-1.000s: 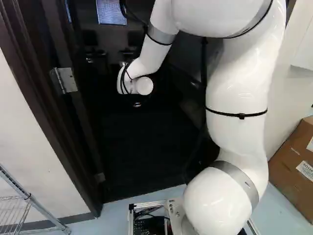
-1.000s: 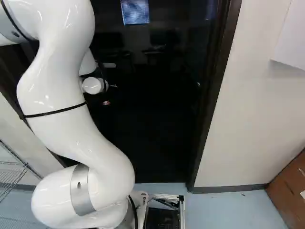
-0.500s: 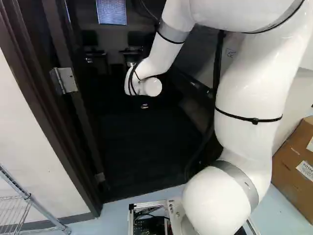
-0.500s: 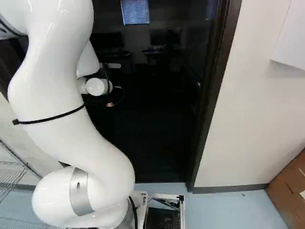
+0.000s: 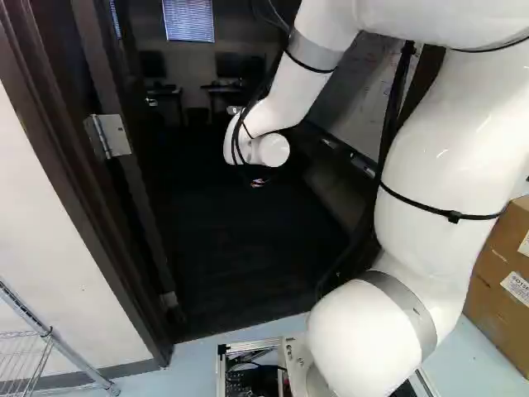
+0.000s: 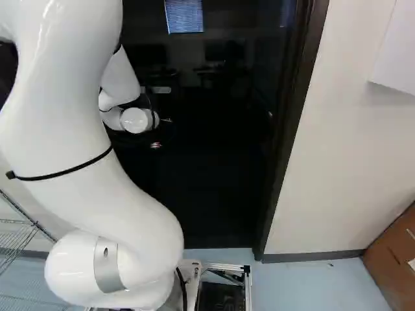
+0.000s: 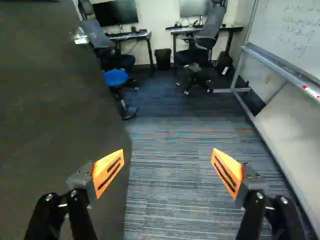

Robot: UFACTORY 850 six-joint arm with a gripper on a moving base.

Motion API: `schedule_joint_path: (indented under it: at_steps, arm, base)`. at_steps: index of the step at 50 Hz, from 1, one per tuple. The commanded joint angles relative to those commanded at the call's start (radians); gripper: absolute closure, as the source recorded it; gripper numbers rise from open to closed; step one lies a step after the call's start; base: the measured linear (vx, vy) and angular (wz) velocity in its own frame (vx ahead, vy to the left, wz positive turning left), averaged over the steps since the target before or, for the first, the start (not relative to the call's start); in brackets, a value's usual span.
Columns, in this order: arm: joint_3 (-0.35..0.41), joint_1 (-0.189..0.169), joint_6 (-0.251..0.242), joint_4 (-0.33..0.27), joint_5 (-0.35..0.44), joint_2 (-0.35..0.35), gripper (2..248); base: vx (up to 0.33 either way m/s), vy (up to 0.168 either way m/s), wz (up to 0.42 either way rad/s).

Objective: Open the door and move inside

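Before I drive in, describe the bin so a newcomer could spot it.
Look past the open door to the far wall, where two desks stand under monitors. The bin sits on the floor in the gap between them. It's a small black tub, lacking the backrests of the chairs nearby.

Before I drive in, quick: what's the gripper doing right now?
Gripper: open, orange pads wide apart, holding nothing; the door is not gripped.

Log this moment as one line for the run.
door: open | gripper: open, empty, past the doorway | base: short of the doorway | ahead: carpet, desks, whiteboard
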Motion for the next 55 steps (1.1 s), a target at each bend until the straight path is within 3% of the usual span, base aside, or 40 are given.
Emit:
schedule_joint_path:
  at_steps: [55]
  arm:
    - [0.195, -0.158, 0.0, -0.169, 0.0, 0.192, 3]
  base:
    - [0.0, 0.0, 0.0]
